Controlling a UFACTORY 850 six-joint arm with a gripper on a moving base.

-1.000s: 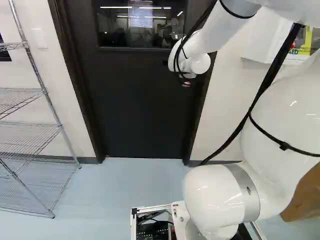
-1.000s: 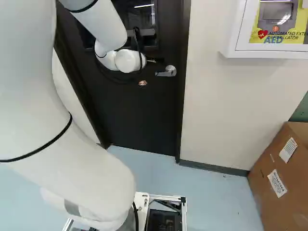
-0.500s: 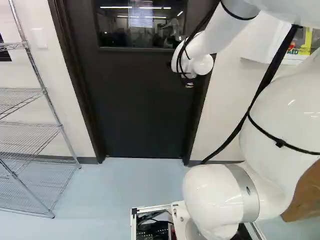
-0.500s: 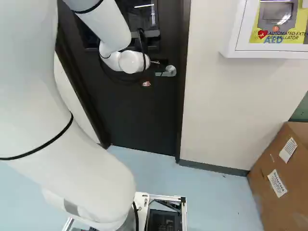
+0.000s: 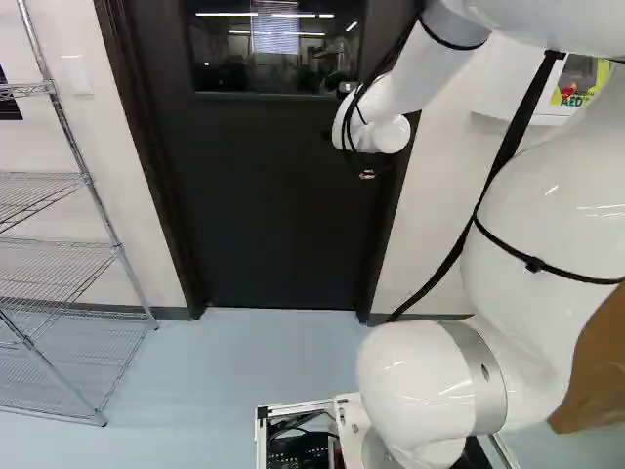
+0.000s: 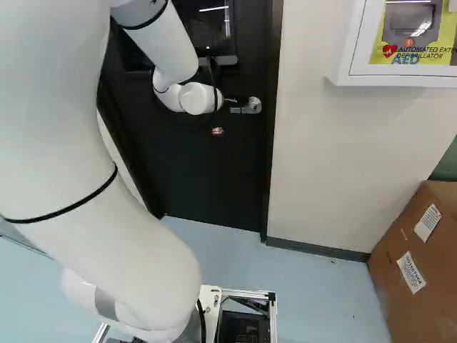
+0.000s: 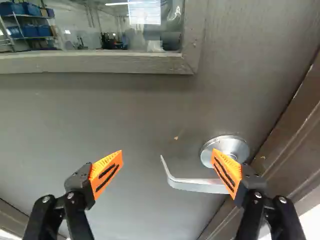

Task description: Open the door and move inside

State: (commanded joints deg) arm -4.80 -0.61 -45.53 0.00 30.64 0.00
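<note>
Now the lever handle (image 7: 197,185) juts from the shut door (image 5: 273,215), ahead of the black gripper (image 6: 217,131), whose fingers stand spread, one partly covering the handle in the wrist view. The white arm (image 6: 161,50) has dipped and edged nearer the handle since a second ago, while the door is unmoved. A window (image 7: 100,30) sits above the handle.

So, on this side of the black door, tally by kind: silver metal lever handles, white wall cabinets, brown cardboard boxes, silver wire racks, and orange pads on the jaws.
Silver metal lever handle: 1
White wall cabinet: 1
Brown cardboard box: 1
Silver wire rack: 1
Orange jaw pads: 2
Total: 6
</note>
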